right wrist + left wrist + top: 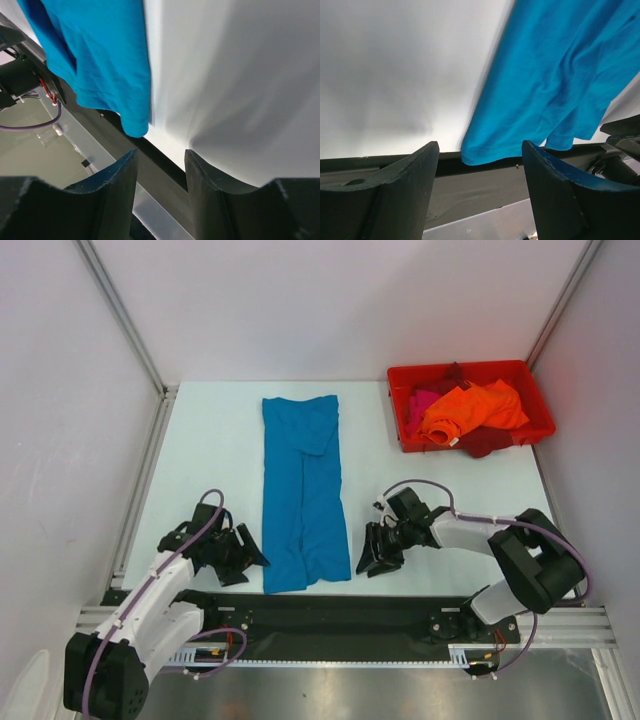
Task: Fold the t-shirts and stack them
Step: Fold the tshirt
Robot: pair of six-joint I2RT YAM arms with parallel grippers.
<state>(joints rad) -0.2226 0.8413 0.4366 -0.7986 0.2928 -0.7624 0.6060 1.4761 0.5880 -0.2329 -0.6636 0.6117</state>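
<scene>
My left fingers (395,200) stand wide and empty, my right fingers (105,200) narrower but also empty. Each sits low beside a near corner of the long teal-blue cloth t-shirt (300,490), a lengthwise-folded strip lying flat on the white counter (215,440). I judge they flank its hem to pinch both corners for a crosswise fold, while the bright orange shirt (470,410) waits in the rigid red plastic bin (420,369).

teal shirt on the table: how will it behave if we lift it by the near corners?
Likely floppy: the teal shirt lies flat with soft creases, so it should sag between two grip points. Probably light, being thin cloth. Pushed, it would likely bunch up rather than slide whole.
</scene>
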